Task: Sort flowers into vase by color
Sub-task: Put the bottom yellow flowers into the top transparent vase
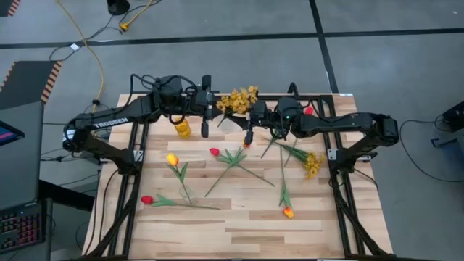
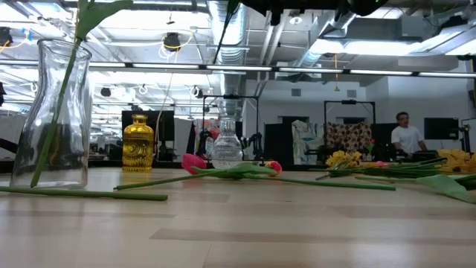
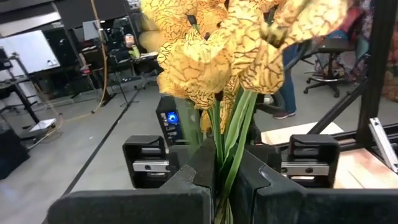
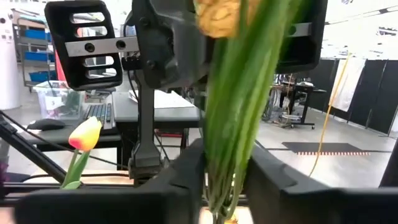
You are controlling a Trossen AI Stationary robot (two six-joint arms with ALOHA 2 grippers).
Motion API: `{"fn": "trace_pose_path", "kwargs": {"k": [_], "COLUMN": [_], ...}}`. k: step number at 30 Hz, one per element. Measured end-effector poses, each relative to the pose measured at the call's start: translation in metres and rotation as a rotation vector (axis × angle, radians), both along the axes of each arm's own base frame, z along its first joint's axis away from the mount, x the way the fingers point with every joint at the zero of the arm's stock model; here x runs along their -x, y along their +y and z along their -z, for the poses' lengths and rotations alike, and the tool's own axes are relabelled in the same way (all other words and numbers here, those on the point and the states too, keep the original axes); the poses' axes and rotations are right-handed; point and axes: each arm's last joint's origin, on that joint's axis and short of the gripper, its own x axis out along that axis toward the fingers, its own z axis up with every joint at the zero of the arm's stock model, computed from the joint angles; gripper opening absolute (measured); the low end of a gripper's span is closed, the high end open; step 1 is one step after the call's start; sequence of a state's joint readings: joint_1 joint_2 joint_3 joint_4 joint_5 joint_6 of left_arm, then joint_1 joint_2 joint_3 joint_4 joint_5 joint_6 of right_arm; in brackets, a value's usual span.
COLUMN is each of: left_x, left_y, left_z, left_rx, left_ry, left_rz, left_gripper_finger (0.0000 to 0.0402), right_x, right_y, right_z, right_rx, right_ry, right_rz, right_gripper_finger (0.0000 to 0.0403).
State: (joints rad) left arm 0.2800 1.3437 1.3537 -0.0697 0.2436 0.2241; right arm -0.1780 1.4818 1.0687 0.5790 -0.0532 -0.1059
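Observation:
A spray of mustard-yellow blossoms (image 1: 238, 98) on green stems is held in the air over the table's far middle, between both grippers. My left gripper (image 1: 210, 109) is shut on it from the left and my right gripper (image 1: 250, 122) is closing on it from the right. The two face each other closely. Loose flowers lie flat on the table: a yellow tulip (image 1: 172, 159), red tulips (image 1: 214, 152) (image 1: 147, 199), an orange tulip (image 1: 288, 212) and another yellow spray (image 1: 313, 164). My left gripper pinches the spray's bundled stems (image 3: 225, 163) between its two fingers, just below the blossoms (image 3: 205, 56). It comes level from the table's left, and the spray is lifted clear. My right gripper is closing its two fingers around the same green stems (image 4: 227, 168), level from the table's right. The blossoms (image 4: 217, 15) stand beyond the fingers, close to the left gripper.
A gold vase (image 1: 183, 129) stands under the left arm near the far edge. A tall clear glass vase (image 2: 56, 112) with one stem in it stands close to the low camera, and a small clear vase (image 2: 227, 145) farther back. A person (image 2: 405, 134) is in the room behind.

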Motion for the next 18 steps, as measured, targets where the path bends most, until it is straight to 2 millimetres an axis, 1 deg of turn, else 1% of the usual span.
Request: {"fn": "trace_pose_path", "kwargs": {"k": [3, 5, 8, 13, 15, 18], "left_x": [0.000, 0.000, 0.000, 0.001, 0.004, 0.014], "left_y": [0.000, 0.000, 0.000, 0.000, 0.000, 0.000], "left_z": [0.000, 0.000, 0.001, 0.003, 0.004, -0.002], "left_rx": [0.000, 0.000, 0.002, 0.059, 0.080, 0.057], "left_ry": [0.003, 0.002, 0.008, 0.029, 0.072, 0.140], "left_rz": [-0.004, -0.001, -0.003, -0.020, -0.029, -0.087], "left_gripper_finger": [0.0007, 0.0010, 0.0030, 0.0094, 0.0121, 0.0157], "right_x": [0.000, 0.000, 0.000, 0.000, 0.001, 0.002], "right_y": [0.000, 0.000, -0.001, -0.001, -0.004, -0.013], "right_z": [0.000, 0.000, 0.000, 0.001, 0.002, 0.003], "right_rx": [-0.001, -0.001, -0.001, -0.003, -0.004, -0.009], "right_ry": [0.003, 0.002, 0.004, 0.013, 0.017, 0.028], "right_rz": [0.000, 0.000, 0.001, 0.004, 0.012, 0.037], "right_gripper_finger": [0.0055, 0.0036, 0.0036, 0.0036, 0.0036, 0.0037]}}
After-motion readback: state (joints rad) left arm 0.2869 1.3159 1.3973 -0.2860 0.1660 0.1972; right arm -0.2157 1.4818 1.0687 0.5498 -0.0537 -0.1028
